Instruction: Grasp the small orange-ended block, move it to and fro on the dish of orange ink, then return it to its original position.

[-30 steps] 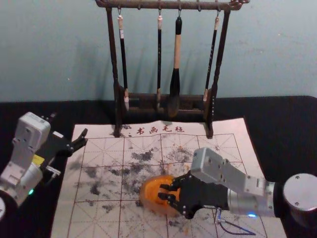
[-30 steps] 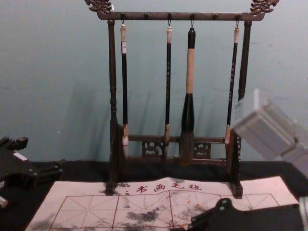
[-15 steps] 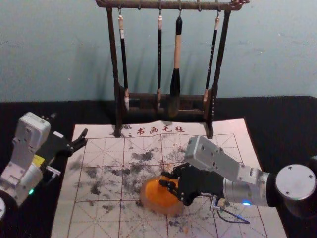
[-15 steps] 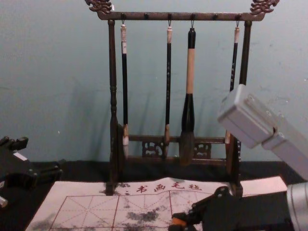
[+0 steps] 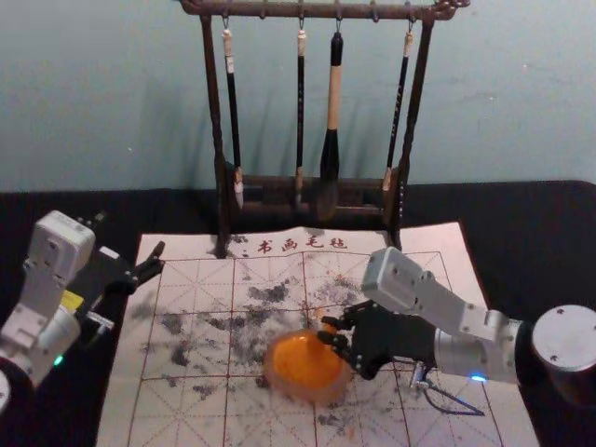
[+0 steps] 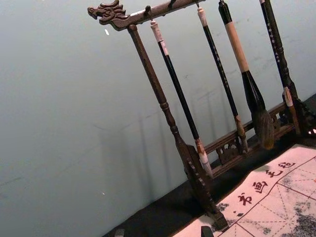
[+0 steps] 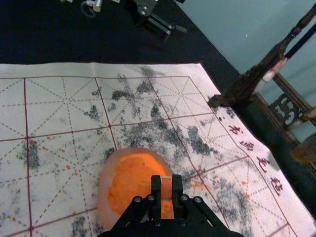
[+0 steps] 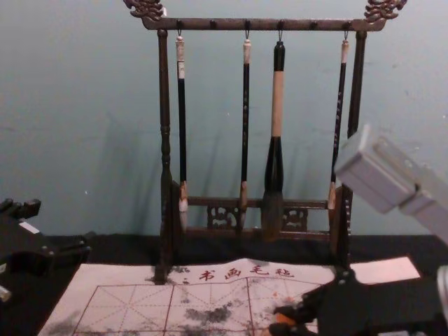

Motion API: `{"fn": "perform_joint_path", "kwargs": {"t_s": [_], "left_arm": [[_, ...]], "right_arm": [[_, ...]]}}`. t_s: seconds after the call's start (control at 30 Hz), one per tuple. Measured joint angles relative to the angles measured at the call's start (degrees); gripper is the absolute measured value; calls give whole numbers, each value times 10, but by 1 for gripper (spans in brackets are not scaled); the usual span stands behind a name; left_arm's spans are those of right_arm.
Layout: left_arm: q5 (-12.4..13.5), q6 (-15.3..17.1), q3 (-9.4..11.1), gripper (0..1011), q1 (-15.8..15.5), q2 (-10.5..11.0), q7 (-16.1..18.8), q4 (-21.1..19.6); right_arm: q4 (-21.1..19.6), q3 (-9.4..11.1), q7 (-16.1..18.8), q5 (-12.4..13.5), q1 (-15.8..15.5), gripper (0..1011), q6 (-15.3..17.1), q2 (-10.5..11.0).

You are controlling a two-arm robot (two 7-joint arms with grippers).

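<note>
right gripper (image 5: 327, 331) narrow, pinching orange-ended block (image 7: 166, 187) over edge of orange ink dish (image 5: 305, 363) (contact with ink unclear). grip likely leaves lower end free for dabbing. left gripper (image 6: 163, 231) wide, parked by calligraphy mat (image 5: 182, 410).

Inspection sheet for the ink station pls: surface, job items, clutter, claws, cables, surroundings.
Surface: gridded mat, dark stains and orange flecks, on black tabletop.
Job items: ink dish on mat, orange ink inside; block held at dish's edge, ink contact unclear.
Clutter: nothing seen.
Claws: right claw shut on block; left claw open, parked by mat's far left corner.
Cables: loop beside right forearm.
Surroundings: rack with four hanging brushes; plain wall behind.
</note>
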Motion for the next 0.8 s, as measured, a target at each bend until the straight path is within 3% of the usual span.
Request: {"fn": "perform_joint_path", "kwargs": {"t_s": [0.47,0.8], "left_arm": [[0,0,0,1001,0,0,0,0],[0,0,0,1001,0,0,0,0]], "right_arm": [[-59,20,3,12,-36,91,24,40],[-88,17,14,17,-50,91,28,57]]}}
